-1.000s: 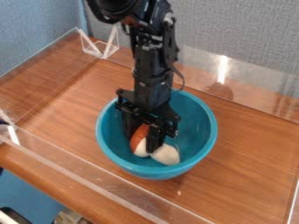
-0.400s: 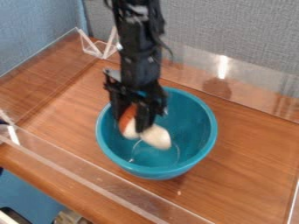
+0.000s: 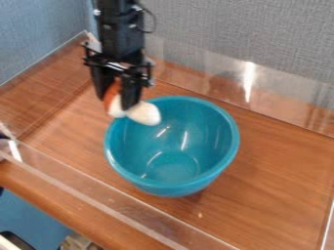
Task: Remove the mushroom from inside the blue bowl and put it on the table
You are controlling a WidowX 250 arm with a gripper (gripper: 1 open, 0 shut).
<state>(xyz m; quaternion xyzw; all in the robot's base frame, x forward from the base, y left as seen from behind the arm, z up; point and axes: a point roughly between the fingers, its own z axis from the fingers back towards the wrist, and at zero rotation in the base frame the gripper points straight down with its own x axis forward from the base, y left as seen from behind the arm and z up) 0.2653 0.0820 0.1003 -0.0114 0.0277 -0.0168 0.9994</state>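
Above the back-left rim of the bowl, as the camera sees it, the mushroom (image 3: 133, 109) is held in the gripper (image 3: 117, 86), off the bench and not resting in the bowl. Its cream-white stem points down and to the right, toward the camera; its orange-brown cap sits up and to the left, partly covered by the dark fingers closed around it. The stem overlaps the rim in this view; whether the two touch cannot be determined. The hold is on the cap end, with the fingers on either side.

The blue bowl (image 3: 173, 161) stands upright on the bench (image 3: 268, 166), its glossy teal-blue inner wall and floor exposed to view, with pale reflections on the plastic. No damage is visible on it.

The black robot arm (image 3: 120, 18) enters from the top of the view and descends to the gripper, left of the bowl's centre. The bench surface is brown wood-grain with a reddish tone. A low clear acrylic wall (image 3: 248, 86) runs along the back, showing a bright reflection. A white wire-like object (image 3: 92, 49) is partly visible at the back left, behind the arm.
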